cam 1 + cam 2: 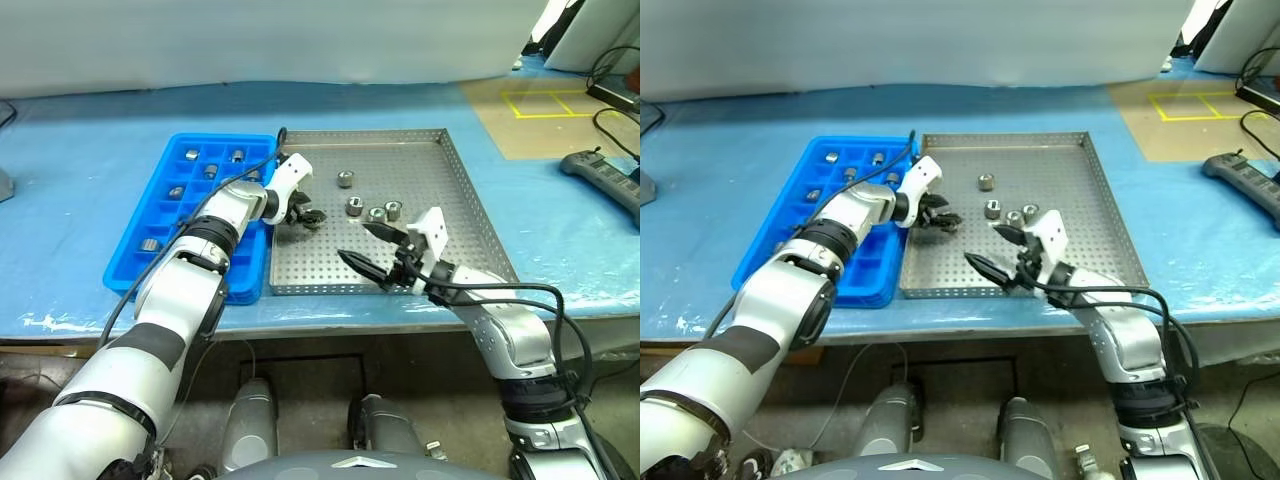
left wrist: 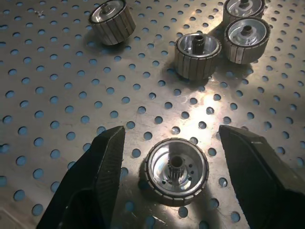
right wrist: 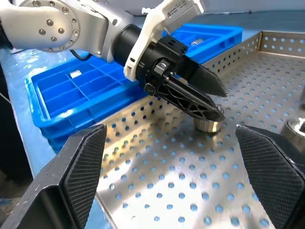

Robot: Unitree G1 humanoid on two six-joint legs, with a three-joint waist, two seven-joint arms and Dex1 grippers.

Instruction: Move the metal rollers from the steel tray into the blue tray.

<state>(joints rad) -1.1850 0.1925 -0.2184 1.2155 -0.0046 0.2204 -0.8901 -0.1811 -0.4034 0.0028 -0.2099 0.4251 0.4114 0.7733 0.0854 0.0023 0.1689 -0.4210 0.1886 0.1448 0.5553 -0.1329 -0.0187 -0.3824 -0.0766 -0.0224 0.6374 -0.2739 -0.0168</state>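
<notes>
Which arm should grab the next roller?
Probably the left. The left gripper is open with a roller sitting right between its fingers. The right gripper is open too, but hangs apart from any roller.

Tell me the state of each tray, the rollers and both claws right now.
steel tray: five rollers lying loose in it.
blue tray: several compartments filled.
nearest roller: between left claw's fingers, ungripped.
left claw: open, straddling that roller.
right claw: open, empty.

Bright blue tray (image 1: 152,268), gridded compartments; grey steel tray (image 1: 470,215), perforated dot pattern; shiny silver ribbed rollers (image 1: 378,213); black gripper fingers (image 2: 95,191); light blue table covering (image 1: 80,150).
</notes>
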